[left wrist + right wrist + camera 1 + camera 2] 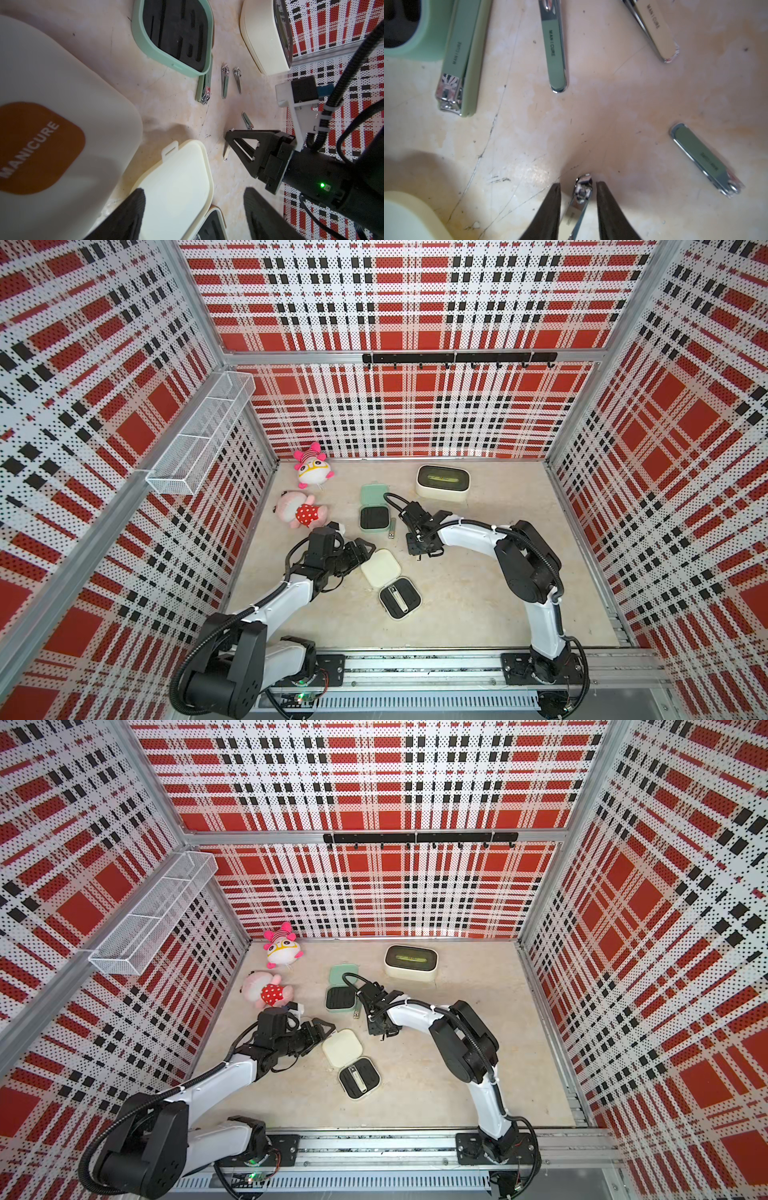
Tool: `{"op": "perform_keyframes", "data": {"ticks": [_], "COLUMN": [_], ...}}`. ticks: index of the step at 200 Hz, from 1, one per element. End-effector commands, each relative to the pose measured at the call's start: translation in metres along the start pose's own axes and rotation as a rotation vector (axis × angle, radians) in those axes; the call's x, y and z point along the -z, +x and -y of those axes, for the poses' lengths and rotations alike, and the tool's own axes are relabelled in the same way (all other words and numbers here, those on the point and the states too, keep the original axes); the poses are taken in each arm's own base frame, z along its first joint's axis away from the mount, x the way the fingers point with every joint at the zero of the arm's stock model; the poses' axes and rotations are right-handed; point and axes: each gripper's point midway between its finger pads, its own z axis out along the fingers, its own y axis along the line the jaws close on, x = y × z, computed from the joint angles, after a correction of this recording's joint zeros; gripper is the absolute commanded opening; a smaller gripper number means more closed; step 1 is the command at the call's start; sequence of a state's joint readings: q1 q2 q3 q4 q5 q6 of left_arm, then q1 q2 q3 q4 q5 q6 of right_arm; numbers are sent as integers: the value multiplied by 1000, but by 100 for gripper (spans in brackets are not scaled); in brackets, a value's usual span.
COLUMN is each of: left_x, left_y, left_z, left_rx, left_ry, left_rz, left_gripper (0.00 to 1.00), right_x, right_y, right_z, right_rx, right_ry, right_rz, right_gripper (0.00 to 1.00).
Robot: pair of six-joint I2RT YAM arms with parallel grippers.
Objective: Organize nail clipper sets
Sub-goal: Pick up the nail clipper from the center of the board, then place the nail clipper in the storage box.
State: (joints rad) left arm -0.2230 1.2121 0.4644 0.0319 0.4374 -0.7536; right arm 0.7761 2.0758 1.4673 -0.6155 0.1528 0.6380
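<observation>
- pink plush toys (311, 467): lying at the 10 o'clock corner of the table (478, 593), well apart from the cases.
- left gripper (365, 552): jaws stand apart with nothing clamped. The tips are just beside the cream lid (380, 568), at its 10 o'clock.
- labelled cream case (52, 83): seen only in the left wrist view, brown MANICURE label facing up, just beside the cream lid.
- mint green case (374, 517): open flat with its lid toward 12 o'clock and the black slotted insert exposed.
- large mint clipper (391, 528): lies against the mint green case's 3 o'clock edge.
- open cream case (411, 593): at 6 o'clock of the mint green case, lid laid back toward 10 o'clock. One silver clipper (400, 600) sits in its insert.
- right gripper (578, 185): at 4 o'clock of the mint green case. The jaws are narrowed on either side of a small cream-faced clipper (582, 191), bare table shows beside both tips, and it is not clamped.
- Loose on the table nearby, each apart from the others: slim mint clipper (554, 52), second cream clipper (654, 27), short mint clipper (704, 160).
- larger cream box (441, 482): at 2 o'clock of the mint green case, near the back wall.
</observation>
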Motion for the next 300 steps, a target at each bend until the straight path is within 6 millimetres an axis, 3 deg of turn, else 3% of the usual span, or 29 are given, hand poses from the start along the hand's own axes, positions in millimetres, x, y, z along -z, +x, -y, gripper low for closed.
{"op": "perform_keyframes", "data": {"ticks": [1, 91, 95, 160, 189, 225, 264, 300], "left_x": [-1, -5, -8, -26, -32, -38, -43, -45], "left_y": [-3, -7, 1, 11, 10, 11, 14, 18], "left_z": [5, 11, 17, 32, 30, 25, 15, 6], "left_rx": [-21, -24, -40, -62, -58, -51, -46, -36], "left_ry": [19, 19, 28, 42, 32, 17, -4, -21], "left_rz": [3, 7, -15, -52, -51, -56, -62, -66], "left_gripper": [79, 79, 79, 78, 77, 76, 76, 75], "right_x": [-12, -6, -6, 37, 56, 73, 77, 73], "right_y": [11, 10, 10, 3, 14, 38, 66, 85], "right_z": [0, 0, 1, -3, -17, -51, -82, -93], "right_rx": [2, -1, -2, 47, 117, 239, 333, 379], "right_ry": [10, -8, -7, -46, -83, -172, -239, -252], "right_rz": [-26, -4, -3, 112, 160, 203, 211, 198], "right_gripper": [29, 16, 16, 14, 14, 14, 13, 13]}}
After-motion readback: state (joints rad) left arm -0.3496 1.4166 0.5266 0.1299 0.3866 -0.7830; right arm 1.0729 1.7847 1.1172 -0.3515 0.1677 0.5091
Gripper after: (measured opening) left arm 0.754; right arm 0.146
